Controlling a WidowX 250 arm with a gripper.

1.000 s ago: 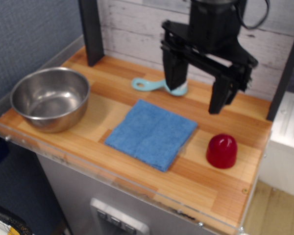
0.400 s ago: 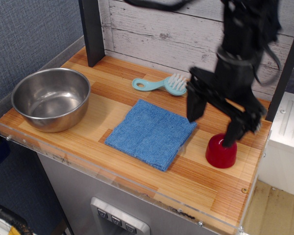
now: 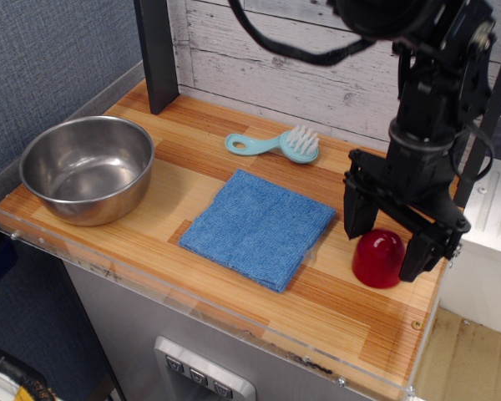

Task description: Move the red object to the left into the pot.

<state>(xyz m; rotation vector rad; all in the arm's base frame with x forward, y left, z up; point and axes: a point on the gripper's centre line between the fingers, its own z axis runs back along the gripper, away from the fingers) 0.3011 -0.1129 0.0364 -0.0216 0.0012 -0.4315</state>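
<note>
The red object, a small glossy dark-red dome, stands flat side down at the right end of the wooden counter. My black gripper is open and lowered around it, one finger to its left and one to its right; whether they touch it I cannot tell. The pot, a wide shiny steel bowl, stands empty at the far left of the counter, well away from the gripper.
A folded blue cloth lies between the dome and the pot. A light-blue brush lies behind the cloth near the white plank wall. A black post stands at the back left. A clear rail lines the counter's front edge.
My gripper has moved right and down from above the brush and cloth to straddle the red dome. The dome, cloth, brush and pot have not moved.
</note>
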